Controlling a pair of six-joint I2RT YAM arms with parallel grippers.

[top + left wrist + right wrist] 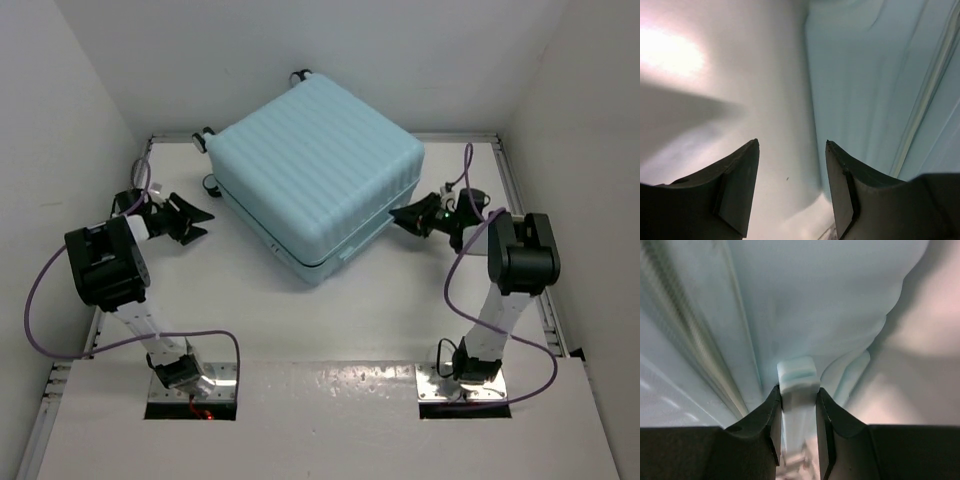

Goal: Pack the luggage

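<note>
Pale blue luggage (318,180) lies shut on the table (300,330), contents hidden.

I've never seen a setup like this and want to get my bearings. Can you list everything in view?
suitcase: one, pale blue, ribbed and closed, lying flat on the far half of the table
wheels: three showing, black and white, at the suitcase's far left end
tab: one, pale blue, sticking out of the suitcase's right side
table: one, white, under everything
cables: two, purple, one looping beside each arm
arms: two, black and white, bolted at the near edge
left claw: one, black, open and holding nothing, beside the suitcase's left side
right claw: one, black, closed on the tab
</note>
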